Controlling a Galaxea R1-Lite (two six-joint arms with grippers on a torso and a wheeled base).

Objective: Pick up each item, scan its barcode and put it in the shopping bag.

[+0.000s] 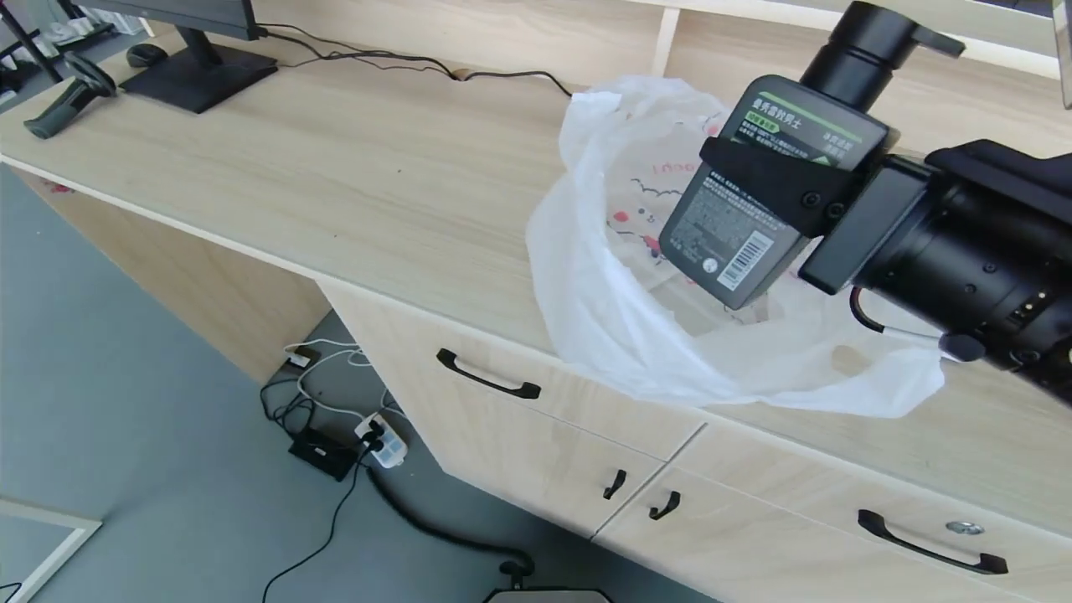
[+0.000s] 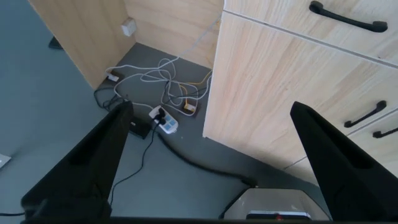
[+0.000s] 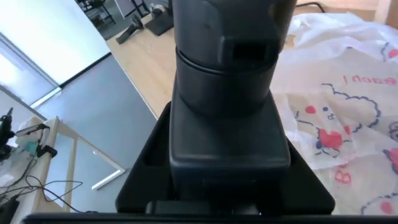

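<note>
Above the mouth of the shopping bag (image 1: 603, 318), I logged the right tool (image 1: 775, 188) clamped across the middle of a dark bottle (image 1: 729, 234). The bottle hung tilted, with its black cap pointing up and away from the bag and its base lowest, just over the bag's opening. Its barcode label faced the head camera. In the right wrist view the cap and shoulder of the bottle (image 3: 227, 93) sat close to the lens, with the bag's printed plastic (image 3: 348, 106) beyond it.

The bag lay slumped on the wooden counter (image 1: 335, 184), close to the front edge, above the drawers (image 1: 488, 374).

I noted the left tool (image 2: 209, 109) with its fingers spread wide and nothing between them. It sat well below the bag, off the counter, over the grey floor beside the drawer fronts. A power strip (image 2: 165, 121) and loose cables lay on the floor under it.

Far from the bag, at the counter's other end, a handheld scanner (image 1: 67, 96) lay beside a monitor base (image 1: 201, 75).
</note>
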